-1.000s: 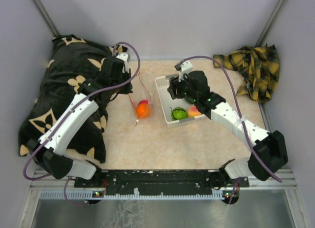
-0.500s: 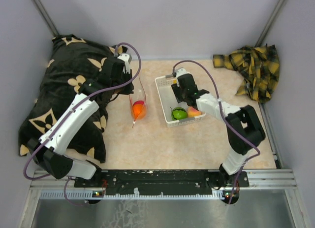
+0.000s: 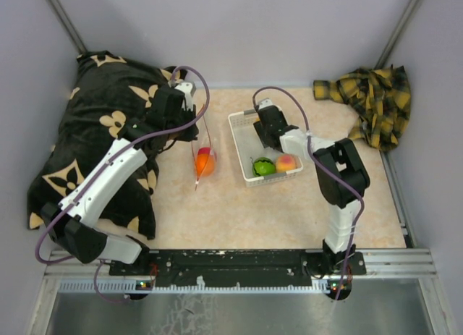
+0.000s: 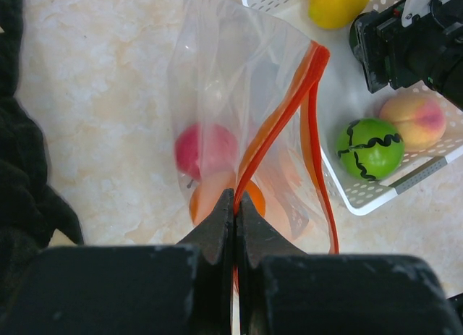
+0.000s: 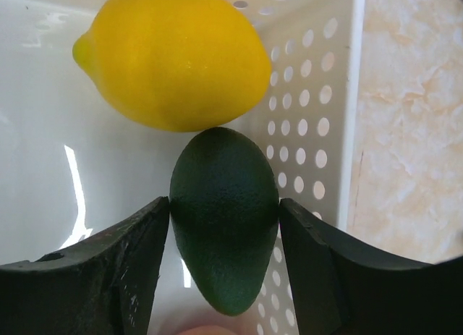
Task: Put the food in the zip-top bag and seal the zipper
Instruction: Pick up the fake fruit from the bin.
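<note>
Nearest in, the left gripper (image 4: 235,205) was pinched shut on the zipper (image 4: 289,103), holding the zip-top bag (image 4: 217,82) up mid-table with the apple (image 4: 199,148) and orange (image 4: 210,197) inside. The small watermelon and peach (image 4: 418,121) sat at the basket's (image 5: 318,96) near end. Farther up, the right gripper (image 5: 224,208) had its jaws spread around the avocado (image 5: 224,241), right at its flanks, no real squeeze by the look of it. The avocado's long axis ran along the gap, with the lemon (image 5: 173,56) touching its far tip, so that arm was clearly closer.
</note>
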Controlling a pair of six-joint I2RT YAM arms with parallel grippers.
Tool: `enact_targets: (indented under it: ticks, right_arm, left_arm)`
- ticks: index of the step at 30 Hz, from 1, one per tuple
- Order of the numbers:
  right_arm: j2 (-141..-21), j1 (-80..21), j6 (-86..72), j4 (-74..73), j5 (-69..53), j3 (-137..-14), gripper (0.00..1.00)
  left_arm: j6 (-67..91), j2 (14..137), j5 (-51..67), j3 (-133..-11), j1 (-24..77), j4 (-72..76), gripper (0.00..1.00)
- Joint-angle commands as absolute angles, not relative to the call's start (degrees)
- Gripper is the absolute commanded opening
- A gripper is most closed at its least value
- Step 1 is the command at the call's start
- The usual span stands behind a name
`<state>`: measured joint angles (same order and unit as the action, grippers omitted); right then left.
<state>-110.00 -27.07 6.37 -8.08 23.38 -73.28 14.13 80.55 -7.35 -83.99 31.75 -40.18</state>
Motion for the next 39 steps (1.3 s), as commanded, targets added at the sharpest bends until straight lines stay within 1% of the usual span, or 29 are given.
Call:
enact_targets:
  ticks: [1, 10, 13, 15, 18, 19, 22, 26, 31, 39]
  right_arm:
    - [-112.44, -25.65, 5.90, -8.94, 22.44, -75.99, 0.63]
    - [-115.03, -24.99, 4.87, -10.62, 20.79, -77.27, 0.66]
    - [-116.19, -24.71, 4.32, -12.50, 19.83, -78.41, 0.74]
    - [-116.70, -24.70, 3.87, -13.22, 19.70, -78.78, 0.74]
    - [-115.66, -24.70, 3.42, -12.59, 19.10, -77.81, 0.70]
    - [-114.99, -24.69, 3.28, -12.39, 18.79, -77.45, 0.67]
    - [-112.11, -24.70, 3.08, -12.00, 17.84, -76.40, 0.53]
    - [-107.90, -24.70, 3.03, -12.08, 16.74, -75.58, 0.44]
    - [-100.94, -24.83, 1.86, -10.23, 13.85, -72.99, 0.40]
    - [-88.56, -27.72, -1.49, -5.13, 9.41, -68.17, 0.38]
  left_arm:
    - [13.36, 79.36, -6.70, -83.28, 31.82, -38.55, 0.00]
    - [13.40, 79.28, -6.09, -83.23, 31.75, -38.41, 0.00]
    - [13.45, 79.20, -6.24, -83.07, 31.76, -38.47, 0.00]
    - [13.43, 79.19, -6.21, -82.96, 31.75, -38.43, 0.00]
    - [13.48, 79.10, -6.04, -82.97, 31.73, -38.28, 0.00]
    - [13.46, 79.10, -5.98, -82.90, 31.81, -38.25, 0.00]
    - [13.45, 79.10, -6.05, -82.88, 31.76, -38.23, 0.00]
    - [13.53, 79.02, -5.91, -82.88, 31.78, -38.28, 0.00]
    - [13.67, 79.08, -5.47, -83.35, 31.80, -38.41, 0.00]
    - [14.17, 79.55, -4.74, -84.28, 31.84, -38.97, 0.00]
